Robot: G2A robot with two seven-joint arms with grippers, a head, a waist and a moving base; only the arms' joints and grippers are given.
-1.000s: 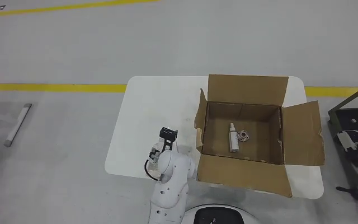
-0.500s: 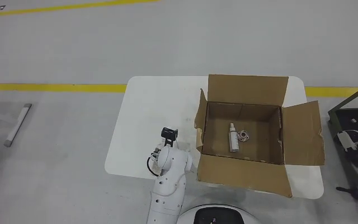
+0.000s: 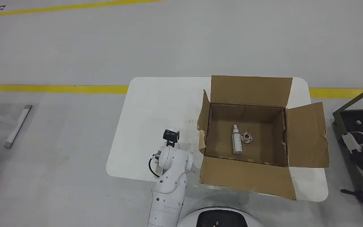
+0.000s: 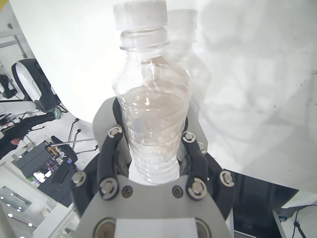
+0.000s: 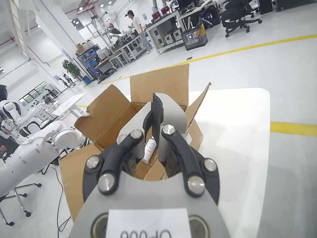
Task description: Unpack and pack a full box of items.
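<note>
My left gripper [image 4: 151, 125] is shut on a clear plastic bottle [image 4: 151, 100] with a white cap [image 4: 140, 13], held over the white table [image 4: 74, 25]. In the top view the left arm [image 3: 172, 162] stands above the table's near-left part, left of the open cardboard box [image 3: 249, 91]. On the box floor lie a white spray bottle [image 3: 237, 139] and a small ring-shaped item [image 3: 247, 137]. My right gripper [image 5: 154, 115] is shut with nothing in it, off to one side of the box [image 5: 158, 82], in which the spray bottle [image 5: 149, 151] shows.
The box's four flaps are folded out; one hangs over the table's [image 3: 153, 113] near edge. A dark cart [image 3: 353, 133] stands right of the table, and a grey bar [image 3: 17, 126] lies on the floor to the left. Another white robot [image 5: 32, 144] stands beyond the box.
The left arm's forearm has swung slightly, while its wrist stays over the same spot of the table. The box and its contents have not moved.
</note>
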